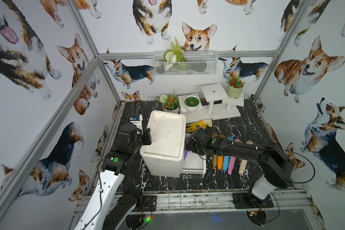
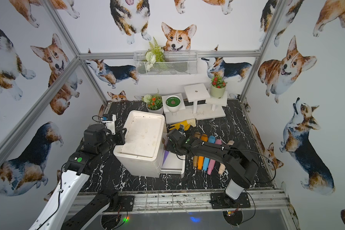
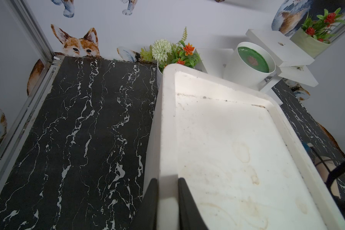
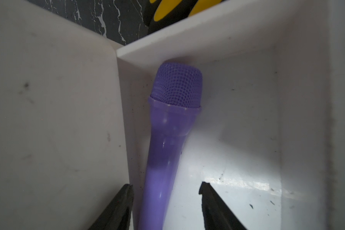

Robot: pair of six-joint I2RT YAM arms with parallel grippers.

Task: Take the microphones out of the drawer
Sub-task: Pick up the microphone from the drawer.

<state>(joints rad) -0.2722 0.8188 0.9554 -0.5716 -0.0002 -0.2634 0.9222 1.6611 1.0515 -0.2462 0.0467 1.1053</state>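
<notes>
**Right pincer astride the microphone handle, not yet closed**

Right pincer: jaws apart, one finger on either side of the handle of the purple microphone. No closure on it is visible.

The microphone lies flat on the floor of the open drawer, hard along the drawer's left side, next to the drawer unit. Its long axis runs near to far. The handle is at the near end, under the pincer, and the mesh head is at the far end, against the drawer's far wall. The jaws stand across that axis, so in my judgement a plain closing and a lift would serve. The unit's wall, close on the left, leaves that finger little room.

Left pincer: clamped on the raised left rim of the unit's top, apparently steadying it. The right arm is the nearer to the microphone; the left stands across the unit from it.

Count:
- one microphone in the drawer
- one drawer open
- two pincers
- five coloured stick-shaped toys in a row on the bench, right of the drawer
- one yellow glove, beyond the drawer
</notes>
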